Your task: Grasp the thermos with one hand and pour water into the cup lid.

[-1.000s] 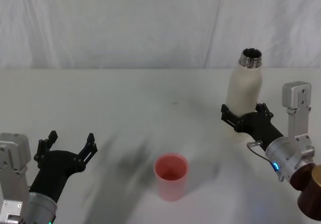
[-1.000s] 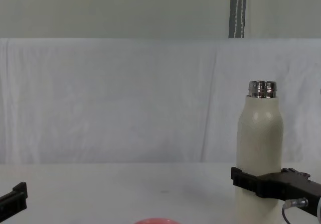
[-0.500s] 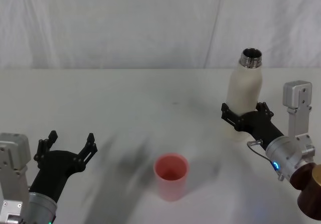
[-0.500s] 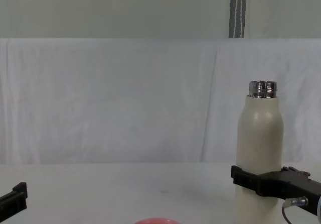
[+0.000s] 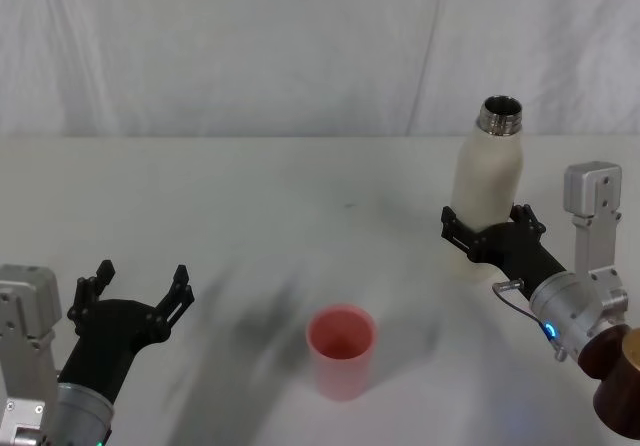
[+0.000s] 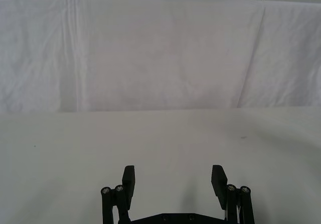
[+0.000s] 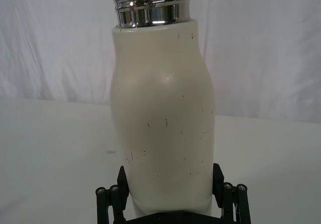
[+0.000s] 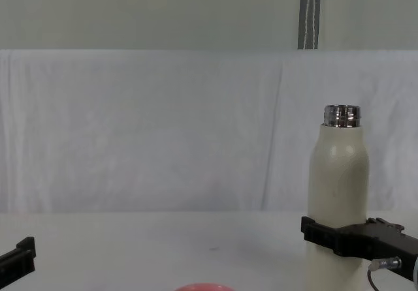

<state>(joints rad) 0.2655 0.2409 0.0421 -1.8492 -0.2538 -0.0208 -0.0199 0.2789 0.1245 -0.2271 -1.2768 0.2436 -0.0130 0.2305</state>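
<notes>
— From the head camera, what's going on over at three o'clock?

— The right gripper (image 5: 488, 232) is holding its open black fingers around the lower body of the tall cream-white matte thermos (image 5: 489, 181) with the shiny threaded steel neck. The bottle is standing upright, uncapped, on the white table (image 5: 250, 196). The small pink round cup lid (image 5: 341, 349) is sitting open side up at about six o'clock, well apart from the bottle.

— And the other arm?

— The left gripper (image 5: 133, 288) is hanging at eight o'clock with its fingers spread wide, gripping nothing.

— The left wrist camera?

— Its two black fingers (image 6: 129, 180) are standing far apart over bare tabletop, with the white backdrop cloth (image 6: 150, 53) hanging behind.

— The right wrist one?

— The thermos is rising straight up from between the fingers, which are standing open on both sides of its base. Small dark scuffs are showing on the cream body.

— And from the chest?

— The thermos is standing at four o'clock, the right gripper's black fingers open around its lower part. The pink rim is just peeking in at six o'clock, and a fingertip of the left gripper is showing at eight o'clock.
</notes>
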